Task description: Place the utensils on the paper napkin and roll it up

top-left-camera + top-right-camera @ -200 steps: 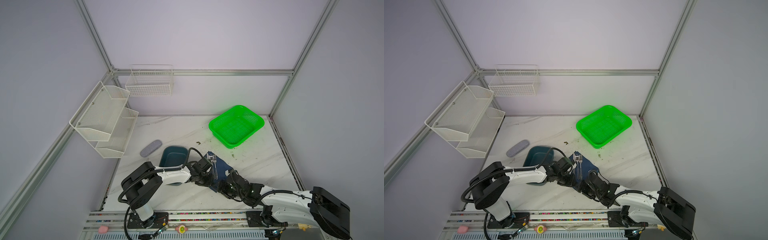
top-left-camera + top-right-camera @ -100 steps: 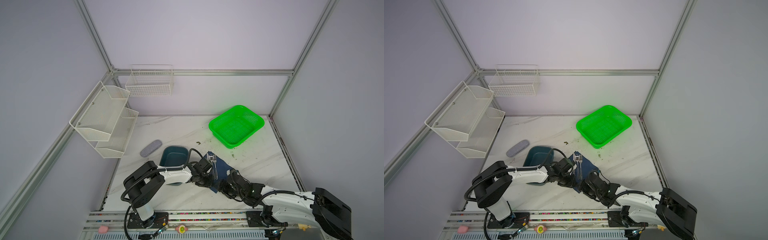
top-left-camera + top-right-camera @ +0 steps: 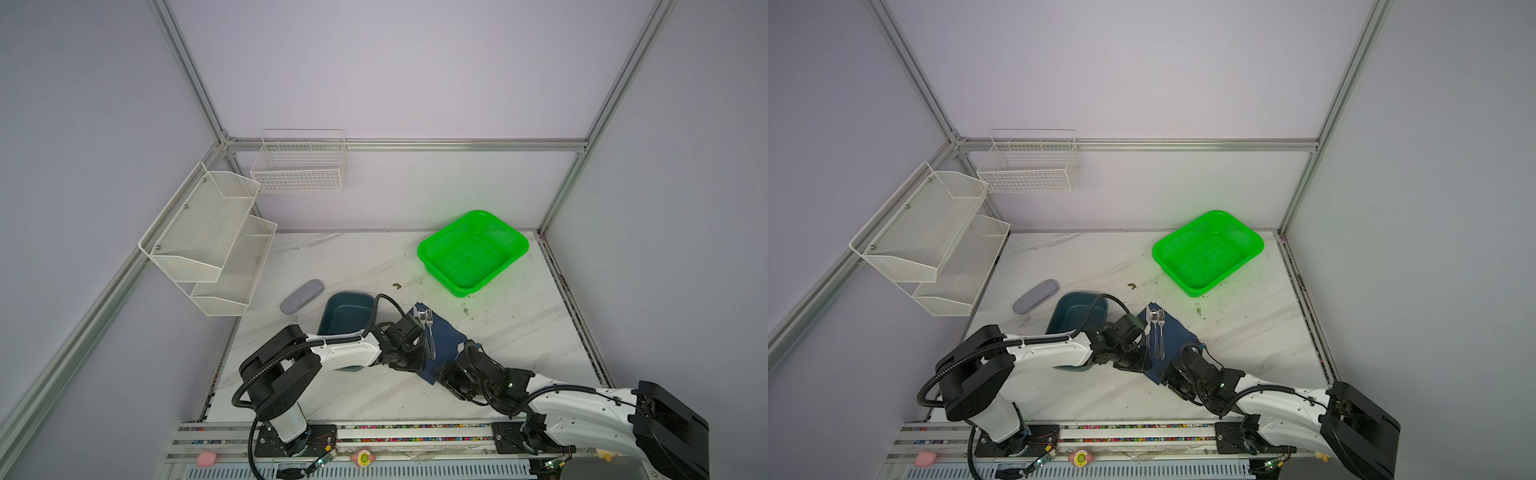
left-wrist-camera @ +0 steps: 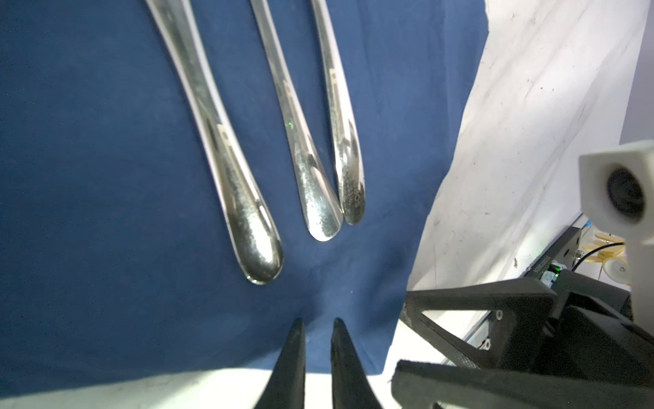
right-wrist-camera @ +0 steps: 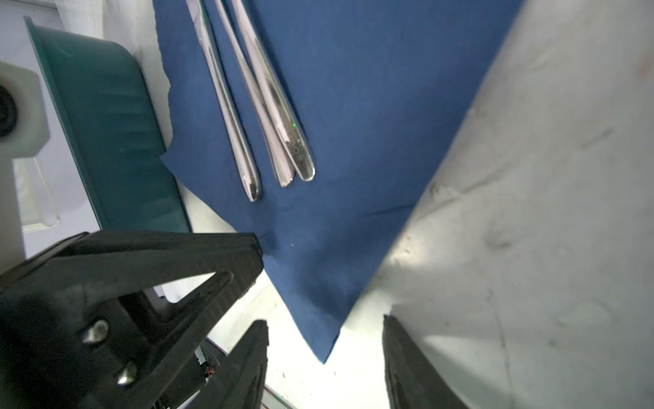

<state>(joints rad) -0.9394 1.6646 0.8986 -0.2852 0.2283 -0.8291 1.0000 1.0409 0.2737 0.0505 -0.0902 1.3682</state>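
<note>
The dark blue paper napkin (image 3: 448, 337) (image 3: 1178, 337) lies flat on the marble table. The utensils (image 3: 428, 328) (image 3: 1157, 332), a knife, spoon and fork, rest side by side on it, and their handle ends show in the left wrist view (image 4: 311, 184) and the right wrist view (image 5: 272, 141). My left gripper (image 3: 417, 358) (image 4: 318, 323) sits at the napkin's near left edge, jaws closed to a thin slit with nothing in it. My right gripper (image 3: 441, 370) (image 5: 323, 327) is open, its fingers either side of the napkin's near corner (image 5: 318, 311).
A dark teal tray (image 3: 347, 305) (image 5: 106, 124) stands just left of the napkin, under my left arm. A grey oblong case (image 3: 302, 296) lies further left. The green basket (image 3: 511, 245) is at the back right. White wire shelves (image 3: 208, 237) hang on the left wall.
My right gripper has crept slightly rightward at the napkin's near corner and its jaws have narrowed a little. The left gripper stays put, closing a touch more.
</note>
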